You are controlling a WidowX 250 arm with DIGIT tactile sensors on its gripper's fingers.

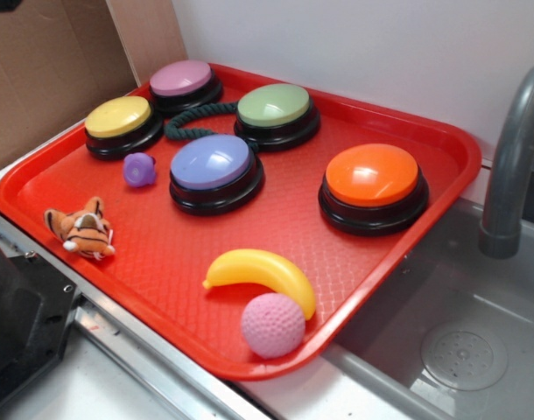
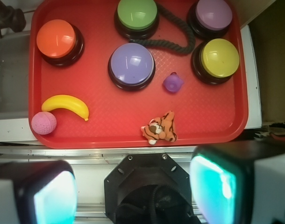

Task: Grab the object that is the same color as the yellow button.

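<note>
Pincer (image 2: 133, 191) fingers (image 2: 51, 196), spread apart and empty, fill the wrist view's lower edge. Banana (image 2: 66, 105) lies lower left on the red tray (image 2: 100, 135), touching the pink ball (image 2: 43, 122); yellow button (image 2: 219, 58) sits upper right.

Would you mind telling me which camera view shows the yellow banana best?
The exterior view: the banana is close and large, its curve clear, with the pink ball against its near end. The wrist view shows the whole banana from above, but smaller.
</note>
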